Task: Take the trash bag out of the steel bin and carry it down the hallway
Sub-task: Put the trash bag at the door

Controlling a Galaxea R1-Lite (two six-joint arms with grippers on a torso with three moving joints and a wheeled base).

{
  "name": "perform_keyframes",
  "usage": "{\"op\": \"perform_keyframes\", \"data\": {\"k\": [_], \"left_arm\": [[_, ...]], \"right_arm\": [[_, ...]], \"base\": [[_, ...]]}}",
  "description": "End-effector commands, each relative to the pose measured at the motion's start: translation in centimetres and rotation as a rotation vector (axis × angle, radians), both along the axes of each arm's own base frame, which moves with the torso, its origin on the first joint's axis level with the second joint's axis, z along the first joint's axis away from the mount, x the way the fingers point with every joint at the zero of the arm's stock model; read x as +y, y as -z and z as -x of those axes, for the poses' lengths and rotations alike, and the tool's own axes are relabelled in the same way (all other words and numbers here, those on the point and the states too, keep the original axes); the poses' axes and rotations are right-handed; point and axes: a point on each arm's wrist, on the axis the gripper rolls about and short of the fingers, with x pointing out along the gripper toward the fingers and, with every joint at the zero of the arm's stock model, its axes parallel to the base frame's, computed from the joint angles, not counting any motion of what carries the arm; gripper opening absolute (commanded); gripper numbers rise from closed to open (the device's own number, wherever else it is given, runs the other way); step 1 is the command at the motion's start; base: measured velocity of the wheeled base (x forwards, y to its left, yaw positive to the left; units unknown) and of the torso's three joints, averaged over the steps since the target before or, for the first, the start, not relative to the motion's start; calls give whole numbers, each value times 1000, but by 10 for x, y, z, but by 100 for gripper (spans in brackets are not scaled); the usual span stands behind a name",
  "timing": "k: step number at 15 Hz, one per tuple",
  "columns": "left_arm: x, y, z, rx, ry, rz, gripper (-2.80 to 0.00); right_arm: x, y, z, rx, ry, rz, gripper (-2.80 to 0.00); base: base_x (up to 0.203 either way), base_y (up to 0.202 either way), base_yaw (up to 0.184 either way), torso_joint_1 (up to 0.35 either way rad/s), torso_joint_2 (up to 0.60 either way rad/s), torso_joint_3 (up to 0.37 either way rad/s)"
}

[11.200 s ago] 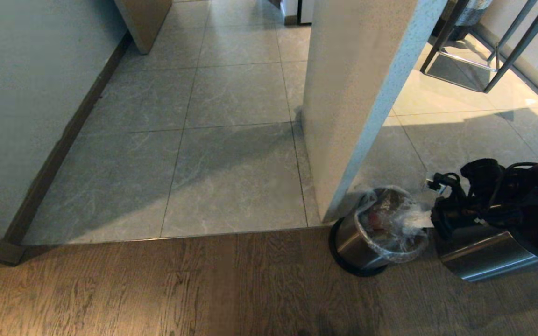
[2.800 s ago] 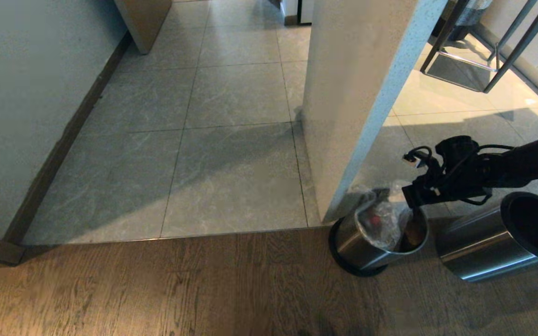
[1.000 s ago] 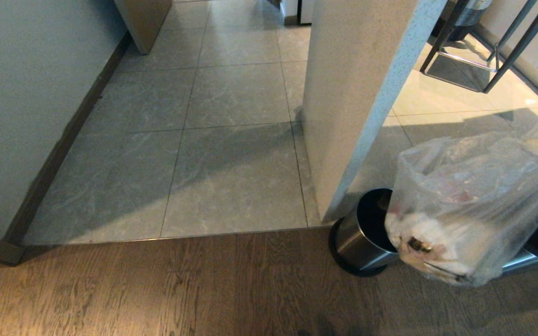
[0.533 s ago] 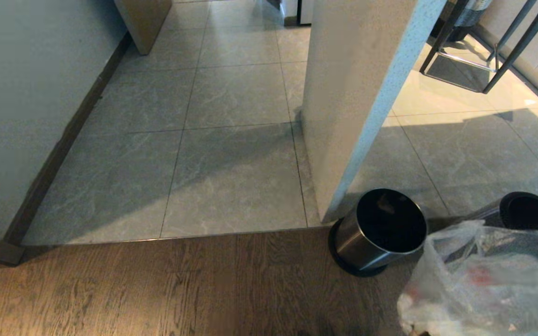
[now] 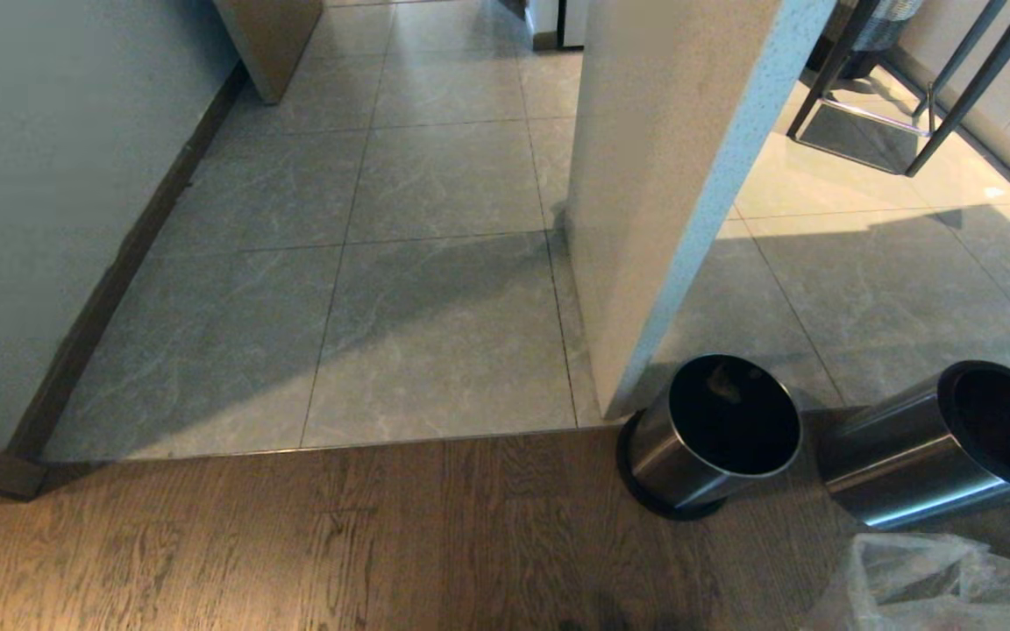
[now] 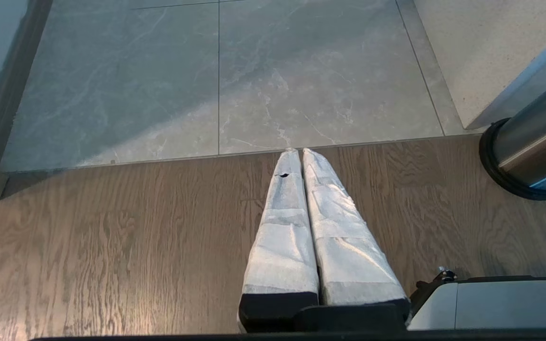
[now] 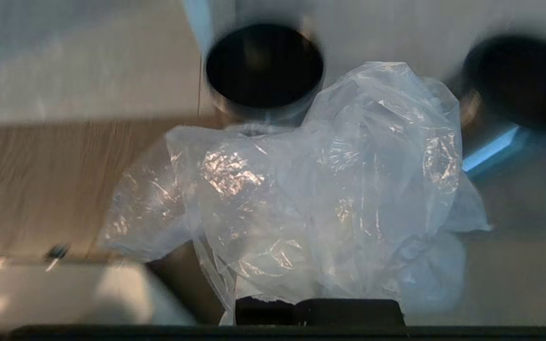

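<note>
Grey marble-look hallway tiles (image 5: 435,333) meet wood-plank floor (image 5: 295,543), where the small round brushed-steel bin (image 5: 707,434) stands empty. The right gripper (image 7: 318,303) has its fingers clamped on the thin clear crinkled trash bag (image 7: 320,189); the left gripper (image 6: 297,158) hangs with fingers pressed together, holding nothing.

Trash bag (image 7: 330,189) before steel bin (image 7: 264,71)

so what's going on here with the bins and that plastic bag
The robot has pulled the trash bag out of the steel bin, which now stands without a liner at the corner of the wall. The right gripper is shut on the bag, low at the robot's right side, only its top showing in the head view. The left gripper is shut and idle over the wood floor. A second bin stands alongside. The hallway lies ahead.
</note>
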Motion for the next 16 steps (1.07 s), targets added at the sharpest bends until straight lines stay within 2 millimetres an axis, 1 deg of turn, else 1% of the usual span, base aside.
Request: {"op": "perform_keyframes", "data": {"k": [1, 5, 16], "left_arm": [[0, 0, 0, -1, 0, -1, -280], [0, 0, 0, -1, 0, -1, -280], [0, 0, 0, -1, 0, -1, -280]], "right_arm": [[0, 8, 8, -95, -4, 18, -280], [0, 16, 10, -55, -6, -7, -280], [0, 15, 10, -58, 0, -32, -280]], "base": [[0, 0, 0, 0, 0, 0], [0, 0, 0, 0, 0, 0], [0, 0, 0, 0, 0, 0]]}}
